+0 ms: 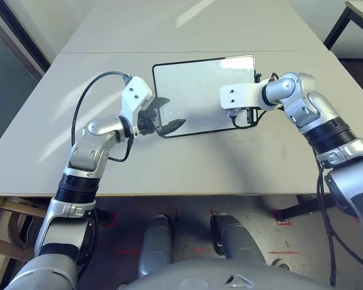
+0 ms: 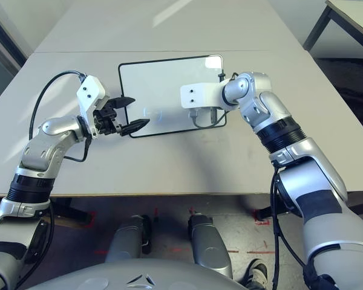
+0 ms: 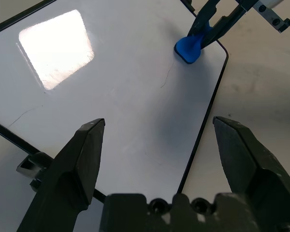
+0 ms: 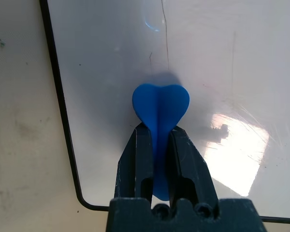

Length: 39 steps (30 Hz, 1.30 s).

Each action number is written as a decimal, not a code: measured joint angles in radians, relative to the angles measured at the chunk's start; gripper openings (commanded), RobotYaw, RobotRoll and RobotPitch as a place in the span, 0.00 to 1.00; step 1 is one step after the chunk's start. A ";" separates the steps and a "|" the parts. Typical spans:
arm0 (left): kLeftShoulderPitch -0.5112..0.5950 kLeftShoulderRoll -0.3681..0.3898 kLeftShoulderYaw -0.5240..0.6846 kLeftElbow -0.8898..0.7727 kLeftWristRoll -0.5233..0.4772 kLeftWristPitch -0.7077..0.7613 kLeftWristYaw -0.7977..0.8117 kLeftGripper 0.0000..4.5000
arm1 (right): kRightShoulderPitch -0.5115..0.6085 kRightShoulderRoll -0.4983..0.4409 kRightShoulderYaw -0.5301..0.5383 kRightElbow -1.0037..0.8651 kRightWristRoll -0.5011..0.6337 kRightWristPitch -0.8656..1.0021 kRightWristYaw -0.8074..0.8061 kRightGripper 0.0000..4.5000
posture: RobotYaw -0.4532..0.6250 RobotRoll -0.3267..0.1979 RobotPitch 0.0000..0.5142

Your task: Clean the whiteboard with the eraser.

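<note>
Table [image 1: 278,169]: pale, broad, filling most of the left eye view. Whiteboard [image 1: 199,84]: one, glossy, thin black frame, flat on the table, upper centre of that frame. Eraser [image 4: 160,104]: one, bright blue, bone-shaped, at the centre of the right wrist view, above the whiteboard; whether it touches the surface, cannot tell. Right tool [image 4: 159,128]: two black fingers, closed on the narrow waist of the eraser, one on each side. Left tool [image 3: 159,121]: two black fingers, spread wide, nothing between them, at the whiteboard's left edge in the left eye view.
</note>
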 measured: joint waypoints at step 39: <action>-0.008 -0.002 0.004 0.005 0.000 -0.002 0.000 1.00 | 0.017 -0.034 -0.003 0.002 -0.059 -0.006 -0.019 0.04 | 0.31 0.62 0.20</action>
